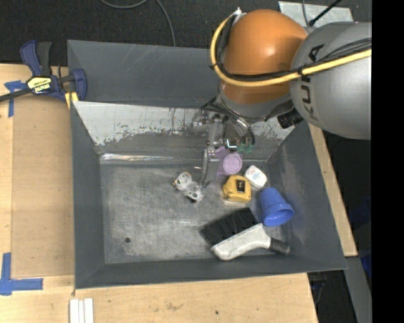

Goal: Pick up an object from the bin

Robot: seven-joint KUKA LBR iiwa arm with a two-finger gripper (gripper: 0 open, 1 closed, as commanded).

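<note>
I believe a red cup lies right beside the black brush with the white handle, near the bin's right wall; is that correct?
Not quite: the cup is blue, not red. The camera view shows it lying right beside the black brush with the white handle, near the bin's right wall.

Arm link (338,76): rounded silver-grey housing at 2 o'clock in the camera view, marked with dark block letters, of which "KU" is legible.

Wrist cover (259,47): glossy orange dome at 1 o'clock.

Yellow cable (218,47): loops round the dome's 9 o'clock side and crosses the link.

Black cable (323,14): thin, above the link at 12 o'clock.

Gripper (208,170): bare grey metal with dark fittings, at the dome's 6 o'clock.
</note>
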